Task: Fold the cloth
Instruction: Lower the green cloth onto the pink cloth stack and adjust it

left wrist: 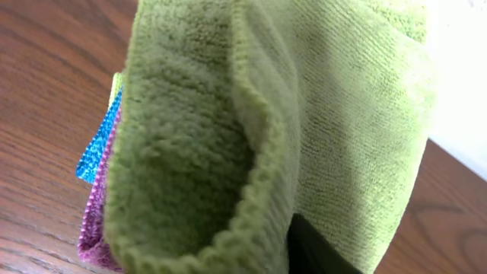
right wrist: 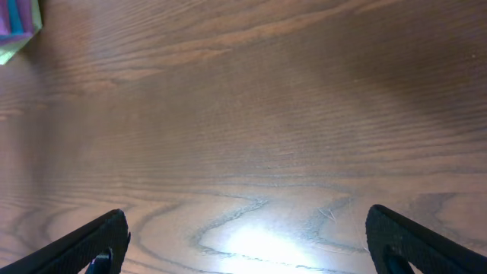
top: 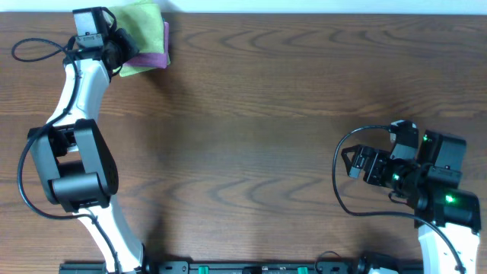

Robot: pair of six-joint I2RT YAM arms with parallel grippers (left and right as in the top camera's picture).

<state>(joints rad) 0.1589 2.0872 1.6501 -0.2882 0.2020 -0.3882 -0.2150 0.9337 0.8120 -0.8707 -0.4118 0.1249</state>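
plain lime-green cloth (left wrist: 304, 114), atop pink cloth (left wrist: 93, 228), blue cloth (left wrist: 95, 148) edge

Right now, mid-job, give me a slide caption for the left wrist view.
Lime-green cloth bunched close to the lens, pink-magenta cloth and blue cloth edges showing at its left, wooden table behind.

The cloth (left wrist: 342, 99) is soft, matt green microfibre with a fuzzy, looped pile. At its 8 o'clock edge, the pink cloth (left wrist: 93, 228) and blue cloth (left wrist: 95, 152) show a coarser knitted texture. The table (right wrist: 251, 114) is smooth, grained brown wood with a slight gloss.
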